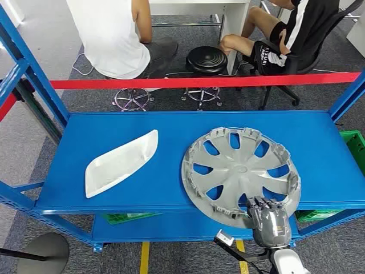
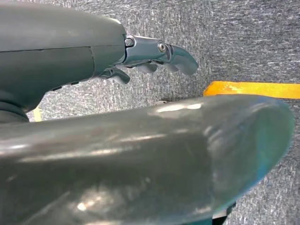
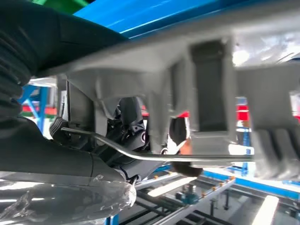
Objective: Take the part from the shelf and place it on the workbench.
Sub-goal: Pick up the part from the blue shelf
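Observation:
A grey wheel cover (image 1: 241, 171) lies on the blue shelf (image 1: 309, 148), right of centre, its near rim hanging over the front edge. My right hand (image 1: 269, 220) grips that near rim from below and in front, fingers curled over it. In the right wrist view the cover's ribbed rim (image 3: 212, 56) is very close, with my right hand (image 3: 116, 136) wrapped around it. A white curved part (image 1: 122, 161) lies on the shelf's left half, untouched. My left hand (image 2: 155, 51) hangs over the grey carpet, fingers stretched out and holding nothing.
Behind the shelf a red tape (image 1: 202, 83) runs across, and beyond it two people sit by a black stool (image 1: 206, 60). Green crates (image 1: 355, 145) stand at the right and under the shelf. A yellow line (image 2: 251, 89) marks the floor.

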Controlling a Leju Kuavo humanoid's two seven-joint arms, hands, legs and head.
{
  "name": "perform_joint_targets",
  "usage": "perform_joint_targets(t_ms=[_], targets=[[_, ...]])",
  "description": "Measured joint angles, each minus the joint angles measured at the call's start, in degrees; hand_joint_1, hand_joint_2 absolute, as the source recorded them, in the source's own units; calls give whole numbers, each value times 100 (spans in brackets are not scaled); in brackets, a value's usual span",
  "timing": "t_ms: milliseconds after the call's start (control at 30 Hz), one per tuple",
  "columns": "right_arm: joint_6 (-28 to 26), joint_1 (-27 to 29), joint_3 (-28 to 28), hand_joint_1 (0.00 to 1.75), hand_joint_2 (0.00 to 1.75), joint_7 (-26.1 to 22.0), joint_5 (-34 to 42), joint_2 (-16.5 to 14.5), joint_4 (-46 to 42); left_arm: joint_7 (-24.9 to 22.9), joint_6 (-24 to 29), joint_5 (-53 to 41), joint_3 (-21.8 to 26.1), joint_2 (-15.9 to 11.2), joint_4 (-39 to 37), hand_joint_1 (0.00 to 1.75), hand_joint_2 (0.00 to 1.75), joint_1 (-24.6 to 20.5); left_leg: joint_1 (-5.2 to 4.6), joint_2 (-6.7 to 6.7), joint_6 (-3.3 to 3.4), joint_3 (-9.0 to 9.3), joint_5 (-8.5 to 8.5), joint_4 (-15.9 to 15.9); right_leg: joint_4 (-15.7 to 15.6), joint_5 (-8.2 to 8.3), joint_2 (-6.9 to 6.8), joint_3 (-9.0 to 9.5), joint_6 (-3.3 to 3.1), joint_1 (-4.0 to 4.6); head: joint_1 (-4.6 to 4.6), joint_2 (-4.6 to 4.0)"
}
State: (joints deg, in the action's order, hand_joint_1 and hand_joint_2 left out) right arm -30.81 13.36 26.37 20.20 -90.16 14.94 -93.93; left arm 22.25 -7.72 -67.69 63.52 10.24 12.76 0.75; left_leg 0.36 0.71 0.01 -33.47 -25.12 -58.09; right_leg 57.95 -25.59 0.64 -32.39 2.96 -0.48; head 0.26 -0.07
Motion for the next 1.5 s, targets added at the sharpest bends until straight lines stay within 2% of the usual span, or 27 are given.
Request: perform_joint_targets(t_ms=[33, 67, 133, 167, 200, 667, 800, 1000, 1200, 1300, 1367, 1433, 1500], targets=[[0, 0, 45, 157, 175, 17, 0, 15, -31, 4, -1, -1, 4, 0, 0, 0, 0, -2, 0, 0, 0, 0, 0, 0, 0, 0, 0, 0, 0, 0, 0, 0], [1, 1, 82, 121, 175, 32, 0, 28, -57, 6, -1, -2, 9, 2, 0, 0, 0, -4, 0, 0, 0, 0, 0, 0, 0, 0, 0, -1, 0, 0, 0, 0], [4, 0, 210, 121, 175, 95, 0, 77, -146, 13, -2, -12, 21, 7, 0, 0, 0, -10, 0, 0, 0, -1, -1, 0, 0, -2, -1, -2, -1, 0, 0, 0], [9, -3, 257, 134, 175, 135, 0, 102, -175, 13, -2, -22, 25, 10, 0, 0, 0, -12, 0, 0, 0, -2, -2, 0, 0, -2, -1, -4, -2, 0, 0, 0], [16, -8, 300, 175, 175, 179, 0, 129, -193, 13, -1, -33, 27, 13, 0, 0, 0, -15, 0, 0, 1, -3, -2, 0, 0, -2, -1, -5, -2, 0, 0, 0], [19, -18, 534, 175, 175, 301, 0, 263, -206, 35, 20, -122, 63, 47, 0, 0, 0, -54, 0, 0, -2, -9, -1, 0, 7, -2, 0, -14, -2, 0, 0, 0], [19, -21, 543, 175, 175, 321, 0, 276, -206, 46, 19, -122, 68, 50, 0, 0, 175, -55, 0, 0, -2, -10, -1, 0, 7, -2, 0, -14, -2, 0, 0, 0], [-17, -323, 837, 175, 175, 934, 2, 801, -316, 138, 50, -125, 152, 54, 0, 0, 175, -83, -1, 0, 0, -14, 0, 0, 7, 0, 0, -16, 0, -1, 1, 0], [-46, -640, 1078, 175, 175, 1130, 2, 1180, -540, 179, 100, -156, 169, 54, 0, 0, 175, -107, -1, 0, 1, -14, 3, 0, 8, 2, -1, -16, 0, -1, 1, 0], [-114, -721, 1063, 175, 175, 895, 2, 1327, -703, 236, 128, -226, 168, 54, 0, 0, 175, -118, -1, 0, 0, -14, 3, -1, 8, 2, -1, -18, 0, -1, 1, 0], [-207, -675, 932, 175, 175, 514, 3, 1364, -818, 289, 113, -218, 170, 54, 0, 0, 175, -126, -1, 1, 0, -14, 3, -1, 8, 1, -3, -21, 0, -1, 1, 0], [-418, -485, 620, 175, 175, -293, 7, 1282, -930, 331, 100, -193, 172, 54, 0, 0, 175, -136, 0, 5, 0, -15, 3, -1, 8, 0, -10, -21, -1, 0, 1, 0], [-661, -137, 35, 175, 175, -1679, 11, 882, -1062, 323, 156, -210, 173, 55, 0, 0, 175, -144, 5, 9, -2, -17, 2, -1, 8, -3, -15, -20, -5, 7, 3, 0]])
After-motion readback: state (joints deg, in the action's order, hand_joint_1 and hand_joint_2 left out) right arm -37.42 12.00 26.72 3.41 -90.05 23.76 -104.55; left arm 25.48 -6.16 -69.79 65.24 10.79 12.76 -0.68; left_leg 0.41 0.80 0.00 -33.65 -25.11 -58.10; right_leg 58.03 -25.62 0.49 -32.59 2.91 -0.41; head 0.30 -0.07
